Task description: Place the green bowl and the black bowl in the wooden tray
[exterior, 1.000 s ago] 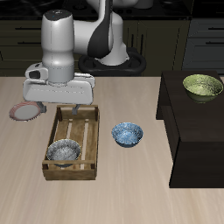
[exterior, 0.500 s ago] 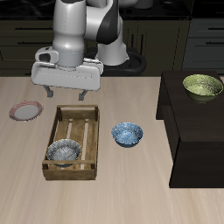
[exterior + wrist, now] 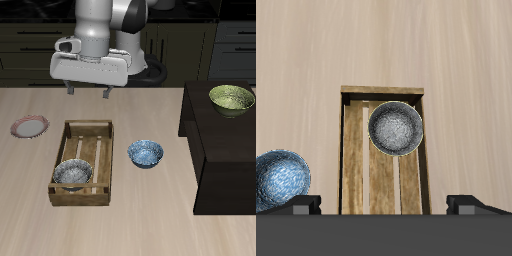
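On the counter (image 3: 150,200) the wooden tray (image 3: 84,163) holds the black bowl (image 3: 72,174) — gripper (image 3: 89,93) above, jaws spread, empty.

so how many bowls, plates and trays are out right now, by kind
bowls: 3 — black bowl in the wooden tray, blue-and-white bowl on the table, green bowl on the dark cabinet
plates: 1 — pink-rimmed plate
trays: 1 — wooden tray
total: 5

Blue-and-white bowl (image 3: 280,181) partly behind fingers (image 3: 303,206), frame-clipped.
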Tool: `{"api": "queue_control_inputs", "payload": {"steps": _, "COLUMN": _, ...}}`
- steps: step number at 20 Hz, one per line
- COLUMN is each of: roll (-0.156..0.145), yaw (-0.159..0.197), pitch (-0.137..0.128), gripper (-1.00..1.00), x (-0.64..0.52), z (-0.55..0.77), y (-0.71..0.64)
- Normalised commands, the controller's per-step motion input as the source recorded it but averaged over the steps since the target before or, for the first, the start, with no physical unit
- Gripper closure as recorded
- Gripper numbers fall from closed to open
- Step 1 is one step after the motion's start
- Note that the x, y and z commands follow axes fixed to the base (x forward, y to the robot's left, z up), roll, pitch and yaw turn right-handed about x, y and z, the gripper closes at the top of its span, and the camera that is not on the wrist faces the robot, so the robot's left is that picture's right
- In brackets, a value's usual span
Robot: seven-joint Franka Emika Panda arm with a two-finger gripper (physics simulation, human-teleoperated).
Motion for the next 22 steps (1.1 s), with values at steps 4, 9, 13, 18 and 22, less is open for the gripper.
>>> {"api": "queue_control_inputs", "payload": {"steps": 4, "roll": 0.02, "yaw": 0.04, "pitch": -0.022, "gripper": -1.0, "x": -0.17, "z": 0.3, "y": 0.28}}
{"api": "queue_control_inputs", "payload": {"steps": 9, "roll": 0.031, "yaw": -0.016, "pitch": -0.03, "gripper": -1.0, "x": -0.12, "z": 0.29, "y": 0.2}}
{"api": "queue_control_inputs", "payload": {"steps": 13, "roll": 0.03, "yaw": -0.018, "pitch": -0.009, "gripper": -1.0, "x": -0.22, "z": 0.3, "y": 0.41}}
{"api": "queue_control_inputs", "payload": {"steps": 18, "roll": 0.032, "yaw": 0.01, "pitch": -0.022, "gripper": -1.0, "x": -0.12, "z": 0.23, "y": 0.34}}
{"api": "queue_control_inputs", "payload": {"steps": 22, "roll": 0.023, "yaw": -0.034, "pitch": 0.002, "gripper": -1.0, "x": -0.12, "z": 0.23, "y": 0.33}}
